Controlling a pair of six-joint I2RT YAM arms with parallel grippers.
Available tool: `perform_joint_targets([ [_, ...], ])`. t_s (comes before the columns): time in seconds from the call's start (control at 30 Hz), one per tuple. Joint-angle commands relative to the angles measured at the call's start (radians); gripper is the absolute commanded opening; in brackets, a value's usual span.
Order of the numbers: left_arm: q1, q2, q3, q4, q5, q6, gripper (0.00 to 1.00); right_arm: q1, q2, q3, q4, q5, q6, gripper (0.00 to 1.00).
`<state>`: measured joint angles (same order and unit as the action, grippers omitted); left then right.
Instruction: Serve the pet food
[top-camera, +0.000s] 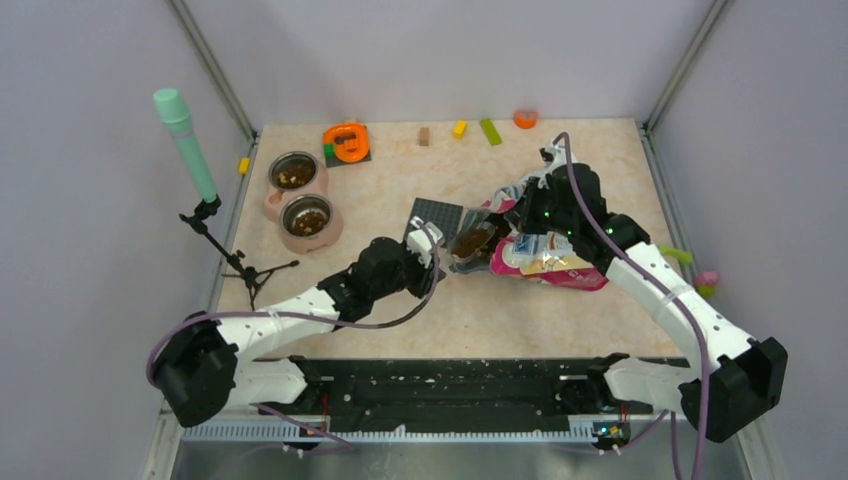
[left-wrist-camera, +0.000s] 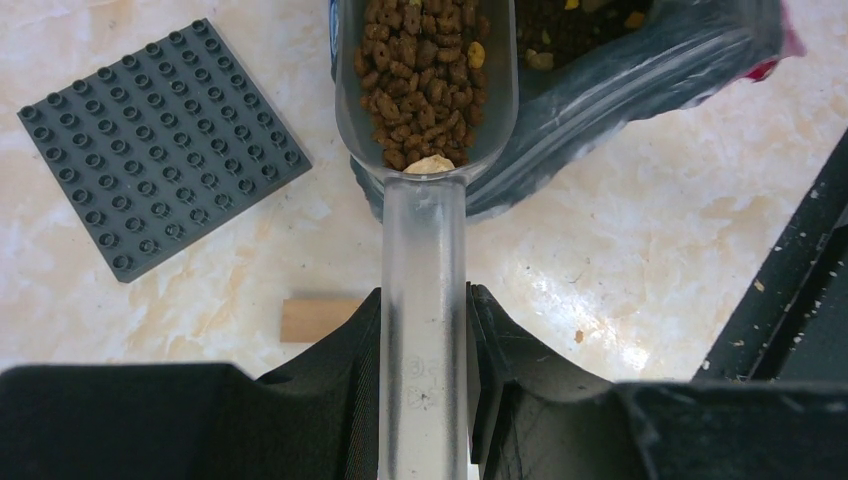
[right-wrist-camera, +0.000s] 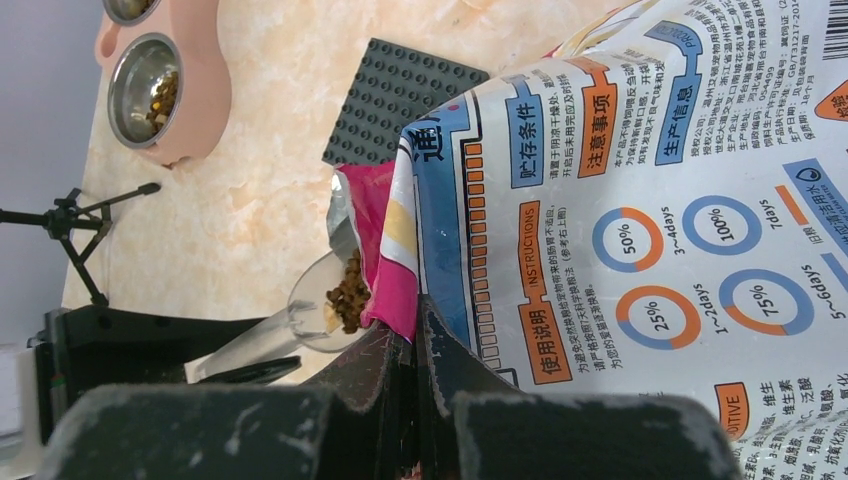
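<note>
Food bag (right-wrist-camera: 650, 150): "INSTRUCTIONS", "50%", "100%"

Pet food (left-wrist-camera: 420, 80): dark-brown kibble heaped in a clear scoop (left-wrist-camera: 425, 250).
It sits at top centre of the left wrist view, at the open mouth of the glossy pink-and-blue bag (right-wrist-camera: 650, 200), which lies on its side with more pellets inside.

Bright even light; soft shadows; sheen on pet food bag (left-wrist-camera: 620, 90).

Beige marbled bench (top-camera: 400, 310) — pink twin-bowl feeder (top-camera: 274, 206) far left, small tripod (top-camera: 245, 270) at left edge. Grey studded plate (top-camera: 437, 215) centre, cat food bag (top-camera: 545, 266) just beside. Yellow brick (top-camera: 459, 128), green brick (top-camera: 489, 131) along far edge.
</note>
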<state>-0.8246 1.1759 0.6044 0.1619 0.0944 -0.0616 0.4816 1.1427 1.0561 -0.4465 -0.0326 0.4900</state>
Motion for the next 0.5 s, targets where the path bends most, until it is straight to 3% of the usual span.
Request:
perform_joint_targets([
  [0.0, -0.003, 0.051, 0.037, 0.134, -0.026, 0.003, 0.00, -0.011, 0.015, 0.089, 0.049, 0.003, -0.018, 0.00],
  [0.07, -0.005, 0.072, 0.035, 0.176, -0.043, 0.003, 0.00, -0.011, 0.018, 0.090, 0.052, 0.009, -0.018, 0.00],
  [0.17, -0.005, 0.067, 0.065, 0.105, -0.046, 0.013, 0.00, -0.010, 0.026, 0.106, 0.038, 0.015, -0.021, 0.00],
  [0.47, -0.007, -0.176, 0.009, -0.120, -0.062, 0.019, 0.00, -0.011, 0.035, 0.102, 0.054, 0.020, -0.015, 0.00],
])
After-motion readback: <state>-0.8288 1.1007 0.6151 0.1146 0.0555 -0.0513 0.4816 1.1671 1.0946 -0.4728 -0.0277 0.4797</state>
